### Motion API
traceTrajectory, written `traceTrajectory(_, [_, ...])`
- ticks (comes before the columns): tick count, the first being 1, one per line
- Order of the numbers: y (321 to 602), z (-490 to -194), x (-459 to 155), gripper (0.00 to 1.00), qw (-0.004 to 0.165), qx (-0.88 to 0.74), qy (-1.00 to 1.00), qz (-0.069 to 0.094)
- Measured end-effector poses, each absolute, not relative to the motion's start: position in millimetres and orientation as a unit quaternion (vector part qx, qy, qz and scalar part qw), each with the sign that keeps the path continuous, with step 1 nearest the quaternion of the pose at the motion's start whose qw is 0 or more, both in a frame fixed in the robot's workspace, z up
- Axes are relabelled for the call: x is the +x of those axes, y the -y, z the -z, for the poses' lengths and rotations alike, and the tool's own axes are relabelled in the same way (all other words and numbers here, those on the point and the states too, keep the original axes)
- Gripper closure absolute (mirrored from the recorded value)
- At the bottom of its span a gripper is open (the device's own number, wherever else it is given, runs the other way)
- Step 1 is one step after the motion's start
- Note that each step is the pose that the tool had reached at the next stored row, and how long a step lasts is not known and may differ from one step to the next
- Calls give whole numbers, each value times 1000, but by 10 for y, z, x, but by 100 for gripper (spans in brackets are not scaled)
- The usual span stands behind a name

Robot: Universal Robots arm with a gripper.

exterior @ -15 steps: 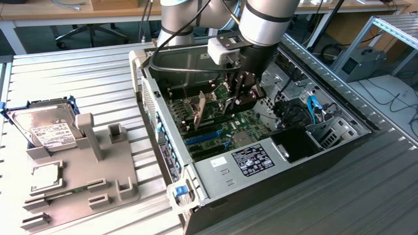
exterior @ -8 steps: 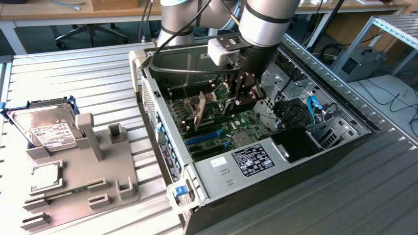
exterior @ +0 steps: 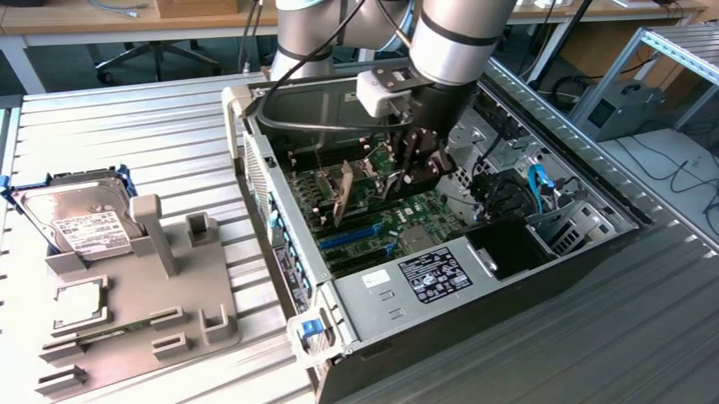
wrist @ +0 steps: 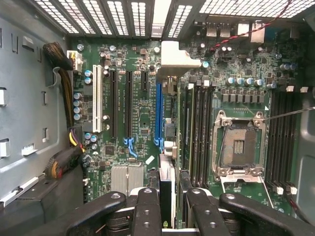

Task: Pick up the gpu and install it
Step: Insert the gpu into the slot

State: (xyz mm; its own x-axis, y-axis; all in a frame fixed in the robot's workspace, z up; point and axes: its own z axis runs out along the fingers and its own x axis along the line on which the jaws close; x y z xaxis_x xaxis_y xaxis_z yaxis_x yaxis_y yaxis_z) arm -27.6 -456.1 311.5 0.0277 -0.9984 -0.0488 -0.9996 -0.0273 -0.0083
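A: Black fingers (wrist: 147, 211) of the end effector (wrist: 173, 209) sit closest to the wrist camera, 2 pairs of them, partly closed with the gpu (wrist: 167, 189) edge-on between. Card looks pinched, so I'm tagging it as held.

B: Agreed. Exterior view has the end effector (exterior: 413, 164) down inside the open PC case (exterior: 561, 252), with the gpu (exterior: 346, 192) hanging below it, just above the motherboard (exterior: 388, 220).

A: Where is the card against the slots?

B: Wrist view puts it roughly in line with the blue slot (wrist: 158, 115), near its lower end. Can't tell if the edge connector has touched yet.

A: Seated?

B: Not from what I see. Looks like it's hovering or just meeting the slot.

A: Risks?

B: My guess, 3. Card is thin and held by 1 edge, so it could tilt in the grip and meet the slot skewed, then jam. Empty memory slots are just beside the slot, so drifting sideways would knock them. Bracket end also has to meet the rear wall of the case, and a miss there stops it seating.

A: Anything else worth noting?

B: Hard drive (exterior: 70, 217) leans in a grey holder (exterior: 146, 295) on the desk (exterior: 135, 126), at the exterior view's left, well apart from the case. Empty CPU socket (wrist: 239, 146) on the board.
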Motion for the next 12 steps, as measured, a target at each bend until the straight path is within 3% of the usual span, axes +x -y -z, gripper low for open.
traceTrajectory(12, [4562, -3073, -276, 74, 20, -717, -697, -15])
